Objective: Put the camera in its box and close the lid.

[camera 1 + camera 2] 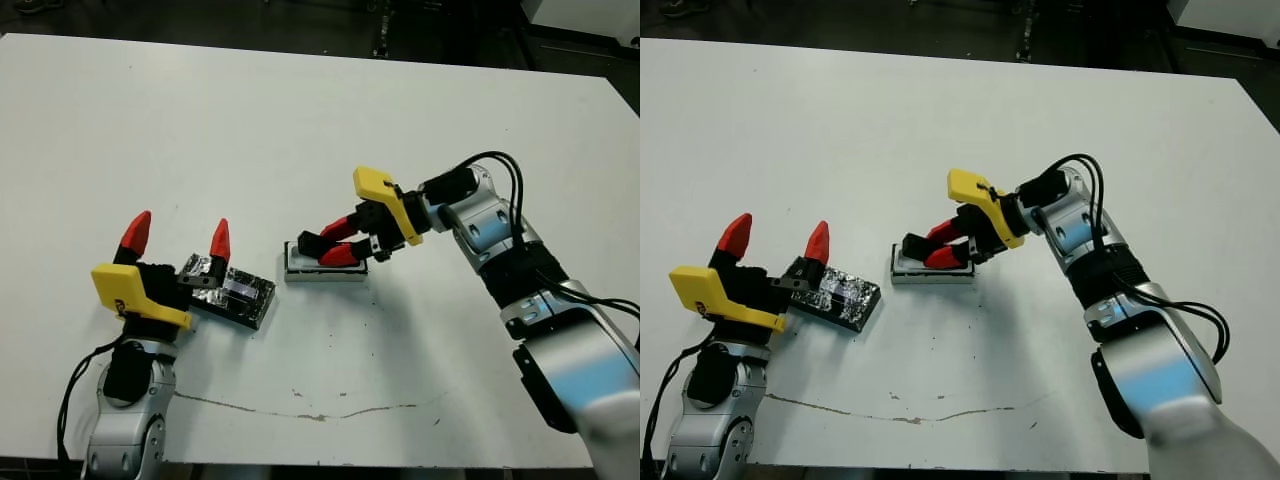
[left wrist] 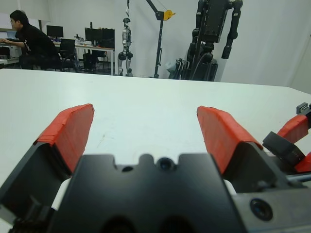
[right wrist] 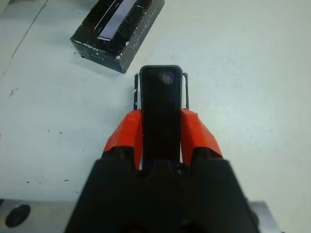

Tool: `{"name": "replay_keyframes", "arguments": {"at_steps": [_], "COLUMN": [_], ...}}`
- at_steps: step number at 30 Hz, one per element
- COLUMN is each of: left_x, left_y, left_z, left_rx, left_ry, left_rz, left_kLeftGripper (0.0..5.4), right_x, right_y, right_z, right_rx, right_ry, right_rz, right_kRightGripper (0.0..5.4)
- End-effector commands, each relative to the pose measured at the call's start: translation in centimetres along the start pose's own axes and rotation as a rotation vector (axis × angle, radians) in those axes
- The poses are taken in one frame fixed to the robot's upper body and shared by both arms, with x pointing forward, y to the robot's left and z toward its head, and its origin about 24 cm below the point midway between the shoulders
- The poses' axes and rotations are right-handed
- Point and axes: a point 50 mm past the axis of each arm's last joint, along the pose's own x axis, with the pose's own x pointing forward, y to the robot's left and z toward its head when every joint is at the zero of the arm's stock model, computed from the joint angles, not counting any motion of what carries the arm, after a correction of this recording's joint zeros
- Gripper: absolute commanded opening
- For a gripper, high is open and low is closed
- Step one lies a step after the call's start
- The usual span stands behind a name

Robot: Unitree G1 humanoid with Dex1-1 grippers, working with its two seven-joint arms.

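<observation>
Right gripper (image 3: 161, 138) is clamped on the camera (image 3: 161, 109), fingers (image 3: 197, 133) pressing both long sides. Camera is held directly over the box (image 1: 325, 270), whose white rim shows on either side of it; contact with the box cannot be determined. Box sits mid-table (image 1: 300, 120). Lid (image 1: 238, 295) lies beside the box, toward the table's left edge. Left gripper (image 1: 178, 240) stands open and empty next to the lid, fingers (image 2: 221, 133) spread.

White table (image 1: 300, 120), box (image 1: 300, 272) mid, lid (image 1: 235, 296) left
</observation>
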Motion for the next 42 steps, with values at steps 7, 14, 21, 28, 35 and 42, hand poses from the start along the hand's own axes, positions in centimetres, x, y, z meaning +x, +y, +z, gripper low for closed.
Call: {"name": "replay_keyframes", "arguments": {"at_steps": [7,14,21,28,35,42], "left_x": [-0.2,-0.2,-0.2,-0.2,-0.2,-0.2], "left_y": [0.0,0.1,0.0,0.0,0.0,0.0], "left_z": [-0.3,-0.3,-0.3,-0.3,-0.3,-0.4], "left_rx": [-0.009,-0.002,-0.006,-0.003,-0.005,-0.001], "left_ry": [0.012,0.012,0.016,0.023,0.023,0.026], "left_rz": [-0.007,-0.01,-0.009,-0.004,-0.006,-0.003], "left_kLeftGripper": [5.4,5.4,5.4,5.4,5.4,5.4], "right_x": [-1.4,-1.3,-2.2,-3.6,-5.3,-7.2], "right_y": [0.0,-0.1,-0.3,-0.5,-0.7,-1.0], "right_z": [-1.7,-1.7,-1.4,-0.6,0.0,0.9], "right_rx": [-0.047,-0.09,-0.095,-0.092,-0.006,-0.005], "right_ry": [0.159,0.131,0.111,0.047,0.021,-0.026], "right_rz": [-0.101,-0.084,-0.095,-0.134,-0.166,-0.257], "right_kRightGripper": [2.43,3.49,4.59,5.39,5.39,5.39]}}
